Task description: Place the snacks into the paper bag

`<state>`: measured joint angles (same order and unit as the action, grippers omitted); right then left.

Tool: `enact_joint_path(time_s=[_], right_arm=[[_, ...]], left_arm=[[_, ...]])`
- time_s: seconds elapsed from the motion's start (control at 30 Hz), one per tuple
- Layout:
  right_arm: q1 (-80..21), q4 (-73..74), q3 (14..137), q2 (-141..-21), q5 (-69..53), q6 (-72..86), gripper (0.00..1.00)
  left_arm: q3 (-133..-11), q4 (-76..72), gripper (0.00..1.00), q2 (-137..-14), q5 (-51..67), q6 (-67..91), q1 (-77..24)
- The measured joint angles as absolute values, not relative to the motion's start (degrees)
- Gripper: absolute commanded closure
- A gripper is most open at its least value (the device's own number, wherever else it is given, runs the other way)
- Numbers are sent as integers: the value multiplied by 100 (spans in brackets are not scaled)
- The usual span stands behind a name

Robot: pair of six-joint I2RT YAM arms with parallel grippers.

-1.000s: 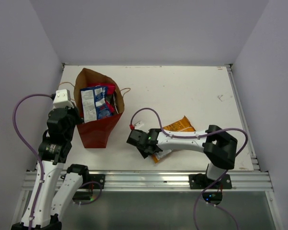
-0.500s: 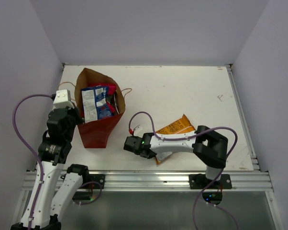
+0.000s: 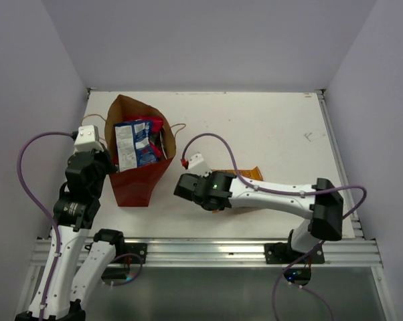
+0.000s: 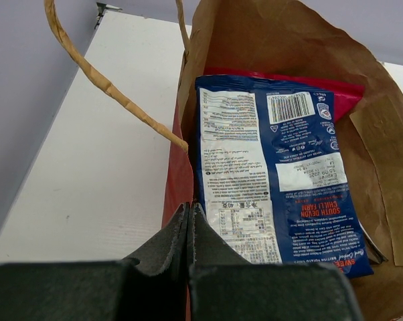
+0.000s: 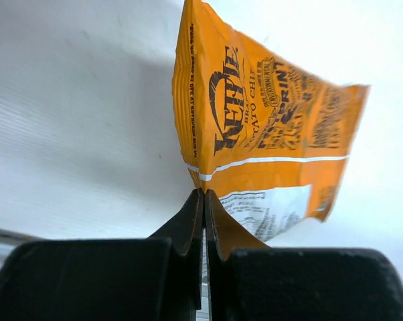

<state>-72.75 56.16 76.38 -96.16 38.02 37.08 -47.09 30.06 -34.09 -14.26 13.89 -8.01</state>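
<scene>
The paper bag stands open at the left of the table. A blue-and-white snack and a pink-red one stick up inside it. My left gripper is shut on the bag's near rim, beside the blue-and-white packet. My right gripper is shut on the lower edge of the orange-yellow snack, which hangs raised off the table. From above, that packet shows only partly behind the right arm, a little right of the bag.
A twisted paper handle arcs out over the table left of the bag. Purple cables loop above both arms. Walls close in on the left, right and far sides of the white table.
My right gripper has closed on the orange-yellow packet and lifted it almost straight up. The left arm and bag have not moved.
</scene>
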Motion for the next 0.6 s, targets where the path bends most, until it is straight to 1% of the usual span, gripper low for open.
enact_joint_path(time_s=[0.17,0.3,0.43,0.6], right_arm=[[-7275,5791,8538,-8624,4136,3500,100],[-7275,5889,9338,-8348,4381,3175,100],[-7275,5927,10320,-8648,4410,2679,100],[-7275,5909,12564,-9631,4375,1811,100]], left_arm=[[-4709,3006,100,-3406,-1426,1389,-801],[-4709,3006,100,-3404,-1426,1389,-801],[-4709,3006,100,-3404,-1426,1389,-803],[-4709,3009,100,-3404,-1428,1389,-803]])
